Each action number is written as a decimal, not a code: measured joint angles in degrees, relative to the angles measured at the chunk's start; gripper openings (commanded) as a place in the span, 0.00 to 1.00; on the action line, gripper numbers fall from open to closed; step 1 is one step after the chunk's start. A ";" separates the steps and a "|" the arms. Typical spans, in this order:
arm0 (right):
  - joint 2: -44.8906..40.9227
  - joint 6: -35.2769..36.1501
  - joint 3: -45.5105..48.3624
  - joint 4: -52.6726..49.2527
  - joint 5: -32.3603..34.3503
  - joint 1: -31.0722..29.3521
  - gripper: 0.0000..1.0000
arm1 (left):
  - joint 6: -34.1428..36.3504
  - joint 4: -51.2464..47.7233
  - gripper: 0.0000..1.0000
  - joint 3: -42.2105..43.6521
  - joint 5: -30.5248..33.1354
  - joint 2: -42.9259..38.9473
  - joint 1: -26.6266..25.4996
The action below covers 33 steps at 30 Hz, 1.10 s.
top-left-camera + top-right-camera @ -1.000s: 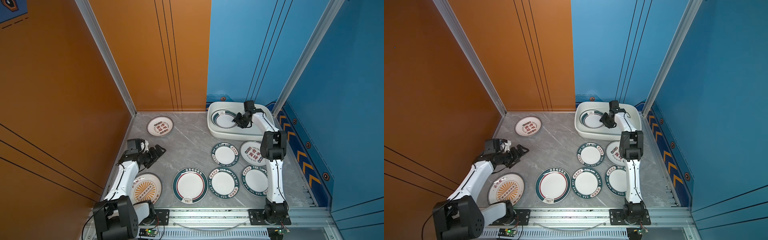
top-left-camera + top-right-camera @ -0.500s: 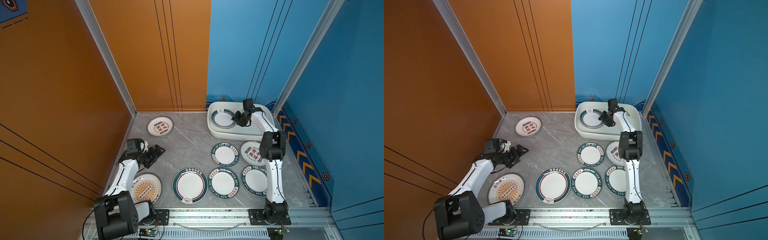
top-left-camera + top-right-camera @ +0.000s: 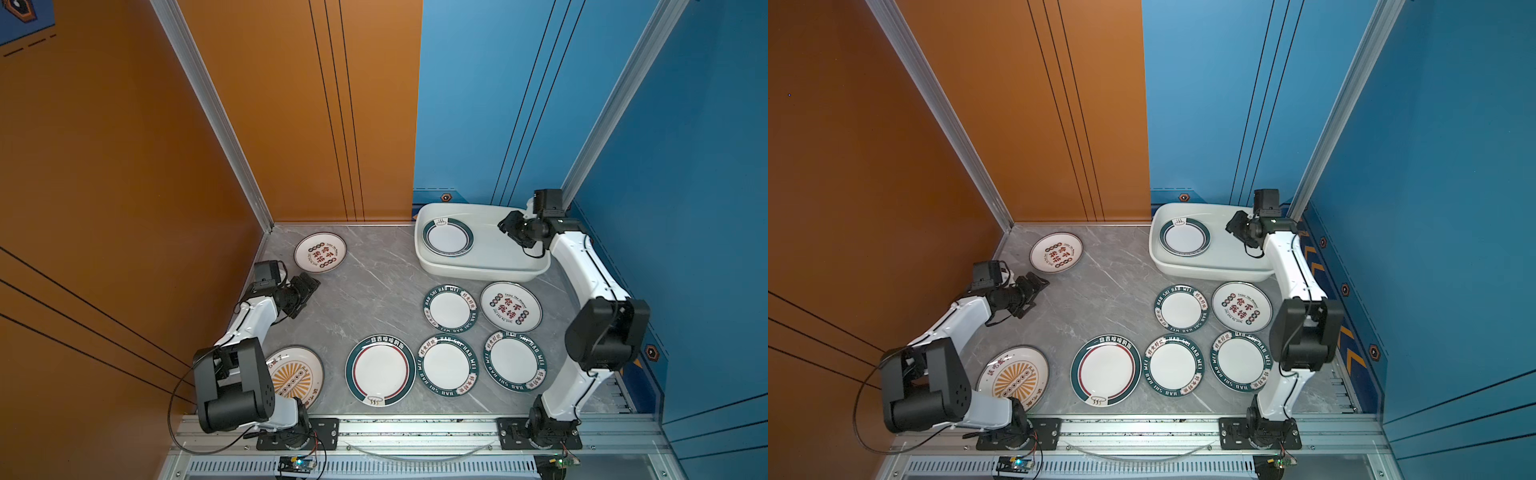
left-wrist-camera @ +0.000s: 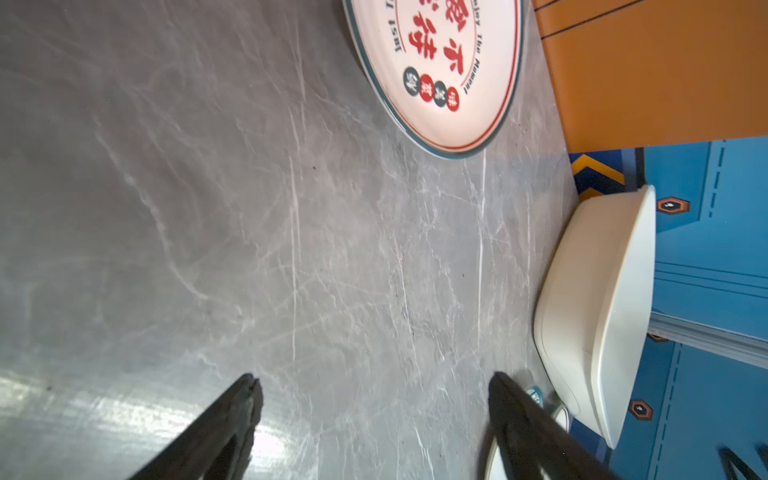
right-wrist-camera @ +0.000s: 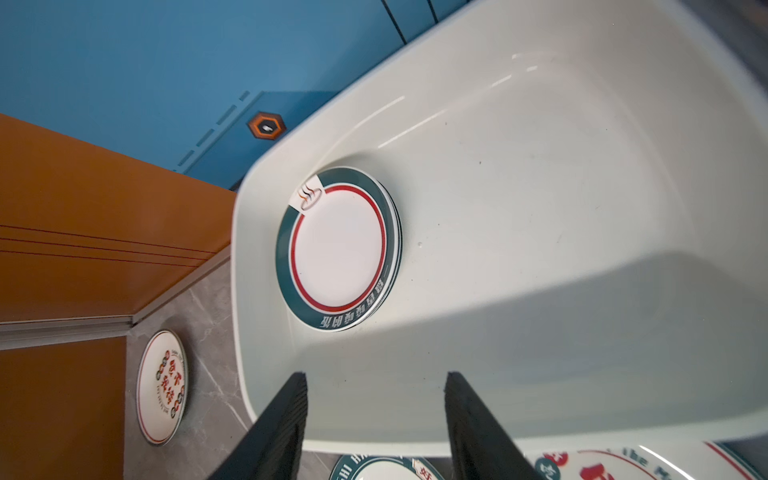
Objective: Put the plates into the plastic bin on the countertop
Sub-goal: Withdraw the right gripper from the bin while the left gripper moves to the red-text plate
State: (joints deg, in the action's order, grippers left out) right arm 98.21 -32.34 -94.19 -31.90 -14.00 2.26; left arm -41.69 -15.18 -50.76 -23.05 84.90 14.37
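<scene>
The white plastic bin (image 3: pixel 482 259) (image 3: pixel 1221 266) stands at the back right of the grey countertop (image 3: pixel 374 291). A green-rimmed plate (image 3: pixel 448 237) (image 5: pixel 338 249) lies in its left half, on top of another. My right gripper (image 3: pixel 509 226) (image 5: pixel 376 376) hovers open and empty over the bin's right half. My left gripper (image 3: pixel 309 286) (image 4: pixel 374 380) is open, low over bare countertop, just in front of a red-character plate (image 3: pixel 320 252) (image 4: pixel 440 62). Several more plates lie on the countertop in front of the bin.
A sunburst plate (image 3: pixel 295 376) lies by the left arm's base, and a large green-rimmed plate (image 3: pixel 380 370) lies beside it. Three lettered plates (image 3: pixel 450 308) and a red-character plate (image 3: pixel 511 306) crowd the front right. Orange and blue walls enclose the countertop.
My right gripper has drawn back to the right, away from the plate in the bin. The left gripper has moved slightly toward the back with its jaws slightly narrower.
</scene>
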 measured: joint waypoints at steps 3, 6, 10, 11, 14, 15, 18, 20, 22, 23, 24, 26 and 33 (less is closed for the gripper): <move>-6.88 0.66 7.39 1.95 -1.75 0.72 0.54 | -2.27 2.29 0.81 -1.49 2.29 4.59 -0.02; -10.29 0.68 14.53 3.48 -3.78 1.38 0.54 | -4.15 4.20 0.81 -3.87 4.68 9.11 -0.09; -12.81 0.61 21.90 4.00 -5.92 3.85 0.54 | -6.75 6.38 0.80 -7.63 7.34 14.49 -0.31; -13.49 0.63 23.26 4.11 -6.47 4.61 0.53 | -7.34 6.97 0.79 -8.90 8.20 15.91 -0.63; -15.56 0.61 26.01 4.52 -7.72 6.27 0.53 | -8.24 8.22 0.79 -12.17 10.10 19.41 -1.38; -16.26 0.61 26.62 4.61 -8.20 6.58 0.53 | -8.59 8.66 0.79 -13.29 10.62 20.70 -1.73; -18.01 0.63 28.26 5.62 -9.31 6.75 0.53 | -9.44 9.68 0.76 -15.61 11.50 24.17 -2.54; -18.78 0.66 29.27 6.14 -9.99 6.75 0.53 | -10.21 10.58 0.73 -17.05 11.74 25.81 -2.91; -19.12 0.66 30.14 6.43 -10.29 6.86 0.53 | -10.99 12.02 0.69 -18.51 11.76 27.54 -3.26; -19.26 0.68 30.58 6.54 -10.43 6.93 0.53 | -11.47 12.87 0.67 -18.86 11.89 28.15 -3.41; -19.32 0.68 30.91 6.62 -10.49 6.99 0.53 | -11.96 13.77 0.66 -19.04 11.96 28.57 -3.54; -19.37 0.66 31.58 6.64 -10.80 7.15 0.53 | -12.83 15.67 0.60 -19.15 12.11 29.44 -3.76; -19.67 0.68 33.03 7.04 -11.58 7.19 0.53 | -15.61 21.42 0.43 -19.69 11.76 32.22 -3.93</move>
State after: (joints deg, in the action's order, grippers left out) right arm 78.54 -31.66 -61.17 -24.86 -25.58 9.45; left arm -57.30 6.24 -70.46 -11.29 117.12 10.44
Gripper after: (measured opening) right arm 0.530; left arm 0.477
